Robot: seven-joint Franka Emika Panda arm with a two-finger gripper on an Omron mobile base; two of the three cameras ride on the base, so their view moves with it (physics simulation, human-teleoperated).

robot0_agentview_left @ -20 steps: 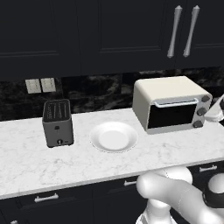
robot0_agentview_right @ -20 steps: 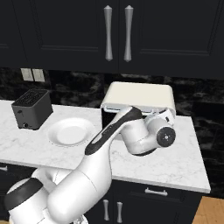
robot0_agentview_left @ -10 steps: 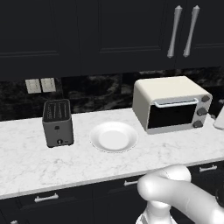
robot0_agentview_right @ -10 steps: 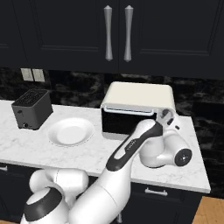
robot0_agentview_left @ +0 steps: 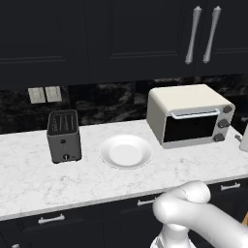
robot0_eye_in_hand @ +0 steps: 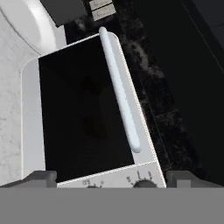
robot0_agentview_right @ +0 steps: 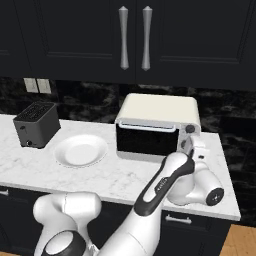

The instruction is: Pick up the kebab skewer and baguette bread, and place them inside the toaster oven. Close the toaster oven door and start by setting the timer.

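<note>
The cream-white toaster oven stands at the right of the marble counter. Its dark glass door is shut, the silver bar handle lying along its top edge. The round dark knobs run down the oven's right side. My gripper hovers just in front of those knobs, open, its fingertips wide apart with nothing between them. The kebab skewer and baguette bread are out of view.
An empty white plate lies left of the oven. A dark grey slot toaster stands further left. Black cabinets with silver handles hang above. The counter's right end is close to my arm.
My arm's elbow has swung to the right and down, and the hand has dropped a little at the oven's knob side. The jaws stayed wide apart.
</note>
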